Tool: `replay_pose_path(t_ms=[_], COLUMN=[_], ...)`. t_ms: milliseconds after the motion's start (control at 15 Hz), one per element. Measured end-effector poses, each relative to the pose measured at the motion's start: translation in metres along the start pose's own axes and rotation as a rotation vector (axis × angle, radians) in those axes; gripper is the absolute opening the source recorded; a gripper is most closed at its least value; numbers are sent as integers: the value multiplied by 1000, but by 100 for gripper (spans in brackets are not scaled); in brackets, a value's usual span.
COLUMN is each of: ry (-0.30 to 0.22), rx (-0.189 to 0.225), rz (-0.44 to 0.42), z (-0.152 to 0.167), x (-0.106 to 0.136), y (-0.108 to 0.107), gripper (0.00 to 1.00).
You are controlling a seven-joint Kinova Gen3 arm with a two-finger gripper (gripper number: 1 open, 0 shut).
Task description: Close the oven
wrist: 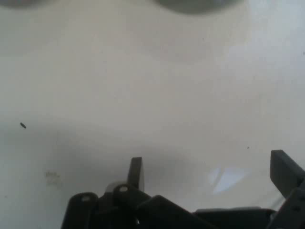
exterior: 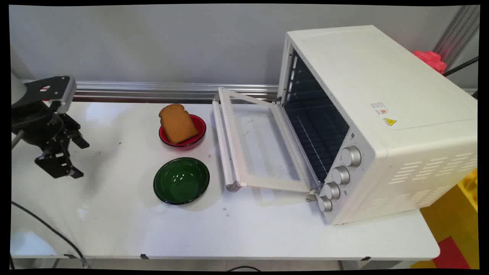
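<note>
Gripper (exterior: 78,158) | frame left, above bare table (exterior: 114,214), I see its fingers spread wide, empty | toast (exterior: 177,123) in red bowl (exterior: 199,126) centre frame | green bowl (exterior: 181,180) below it | oven (exterior: 382,118) right, door (exterior: 259,141) down.

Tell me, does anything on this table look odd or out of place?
Only slightly: the slice of toast stands tilted in the small red bowl, sticking out over its rim. The toaster oven door lies open, and the green bowl is empty.

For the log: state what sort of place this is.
Probably a robotics lab set up as a mock kitchen: a white table against a bare wall, a toaster oven with its door open, and toast in a red bowl.
</note>
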Motion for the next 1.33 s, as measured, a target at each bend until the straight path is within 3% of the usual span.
replay_pose_path(t_ms=[133,400,867,1333], ry=[26,128,370,453], rx=[-2,18,15,11], rz=[-22,-59,-117,-95], z=[3,6,17,31], x=[3,25,83,105], y=[-2,-13,-35,-48], gripper=[100,100,100,100])
